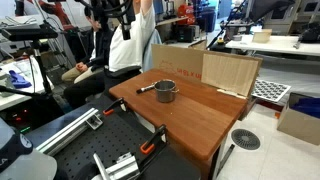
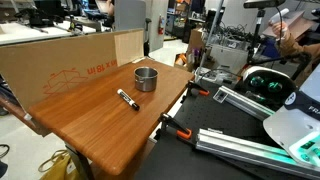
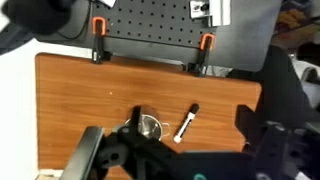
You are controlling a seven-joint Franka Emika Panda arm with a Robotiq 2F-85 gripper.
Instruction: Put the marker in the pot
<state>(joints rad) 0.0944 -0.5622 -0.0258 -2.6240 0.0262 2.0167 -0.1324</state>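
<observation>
Dark jaws loom wide apart and empty, high over the brown wooden worktop (image 3: 70, 100); the thin black-capped white marker (image 3: 186, 122) lies slantwise beneath their gap, near the small round silvery metal pot (image 3: 149, 127).

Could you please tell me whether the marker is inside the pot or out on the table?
Out: in both exterior views the marker lies flat on the wooden table, beside the pot and apart from it.

One marker (image 2: 127, 99), one pot (image 2: 146, 78), one table (image 2: 90, 125), one cardboard box (image 2: 60, 60), two orange clamps (image 3: 98, 26)
</observation>
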